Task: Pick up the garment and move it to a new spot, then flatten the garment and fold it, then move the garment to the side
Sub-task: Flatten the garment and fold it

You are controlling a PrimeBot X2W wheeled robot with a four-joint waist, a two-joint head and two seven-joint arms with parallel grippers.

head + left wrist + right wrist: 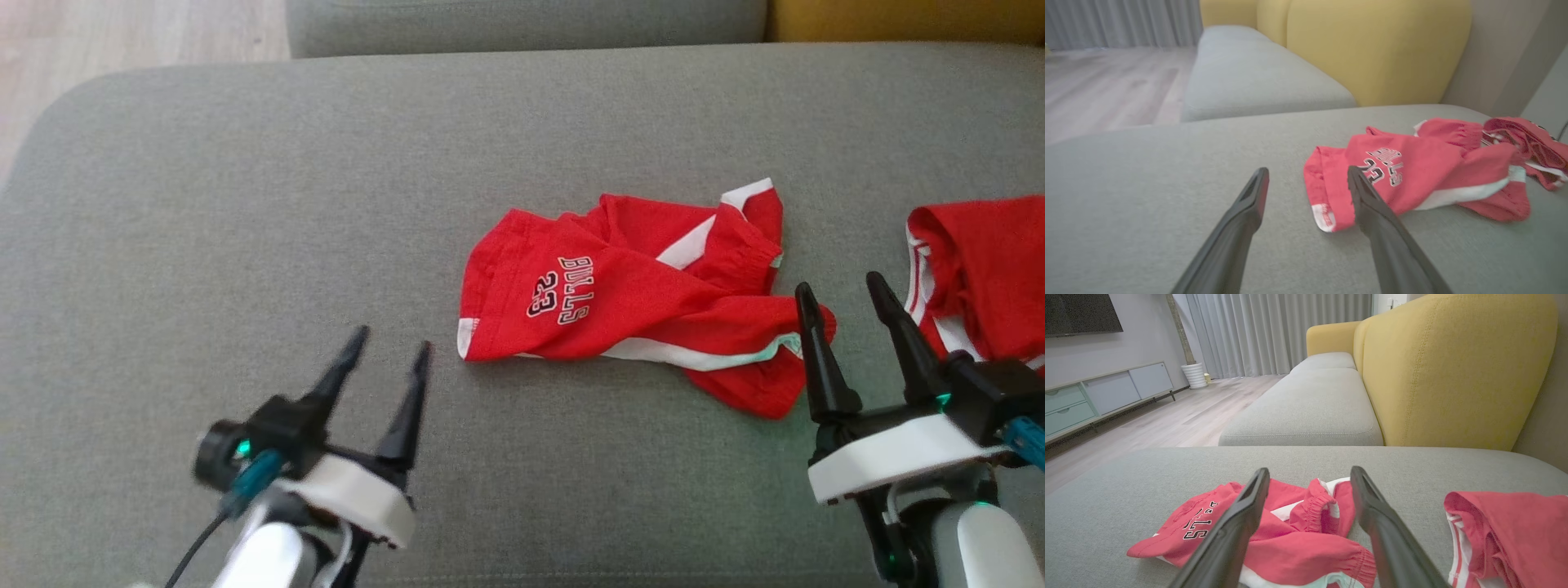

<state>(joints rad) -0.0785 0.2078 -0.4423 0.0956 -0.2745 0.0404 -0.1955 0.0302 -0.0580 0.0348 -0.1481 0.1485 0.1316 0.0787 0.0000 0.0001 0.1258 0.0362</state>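
Grey woven upholstery of a sofa seat [245, 204] spreads broad and flat before me, soft enough to give under pressure, with a yellow backrest [1453, 367] behind and pale wooden floor [1188, 412] off to one side; the garment [620, 302], a pair of thin red jersey shorts, lies crumpled near the middle of the seat, one leg spread flat with its black-and-white lettering [563, 298] upward, the other half bunched and twisted over itself; a white side stripe [694, 351] runs along the near edge and a gathered elastic waistband [1318, 506] puckers toward the back; my left gripper [393, 339] hangs with its fingers spread, empty, just beside the hemmed leg end; my right gripper [839, 282] is likewise parted and empty at the bunched end, though I cannot tell whether a finger touches the cloth; I judge the pickup has yet to begin; to do it well I would pinch a single firm fold at each end, hem on the left and waistband on the right, pressing slightly into the cushion so the limp fabric is caught between the fingers, then lift both sides evenly; a second red garment [988, 269] lies near my right gripper, apart from the shorts, and I should not snag it.
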